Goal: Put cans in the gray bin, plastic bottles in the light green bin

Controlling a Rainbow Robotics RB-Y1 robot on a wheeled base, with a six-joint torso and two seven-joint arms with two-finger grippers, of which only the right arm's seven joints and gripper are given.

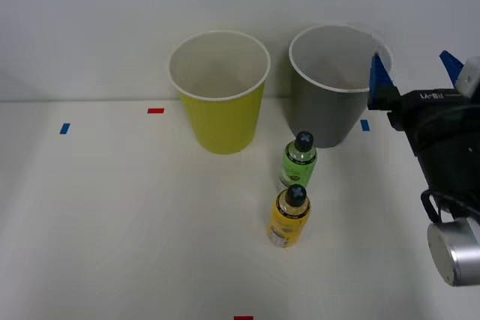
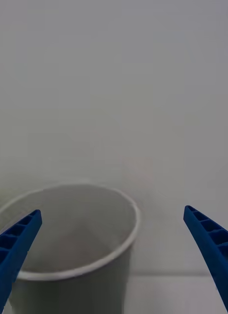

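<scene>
The right tool (image 1: 415, 69) hangs at the front view's right edge, level with the rim of the gray bin (image 1: 330, 121) and just to that bin's right, its two blue ribbed fingers (image 1: 379, 74) spread wide apart with nothing between them. In the wrist view the same tool (image 2: 114, 255) frames the gray bin (image 2: 79, 274) from above, the pale rim and interior showing between the fingers (image 2: 15, 245).

The light green bin (image 1: 223, 121) stands upright on the white bench (image 1: 112, 222), beside the gray bin and to its left (the two are near each other but apart). In front of the gray bin stand the two plastic bottles, both upright with black caps: the green-label bottle (image 1: 299, 160) nearer the bins, the yellow-label bottle (image 1: 289, 217) just in front of it, closer to the robot. Small blue (image 1: 64, 128) and red (image 1: 155, 110) tape marks lie on the bench.
</scene>
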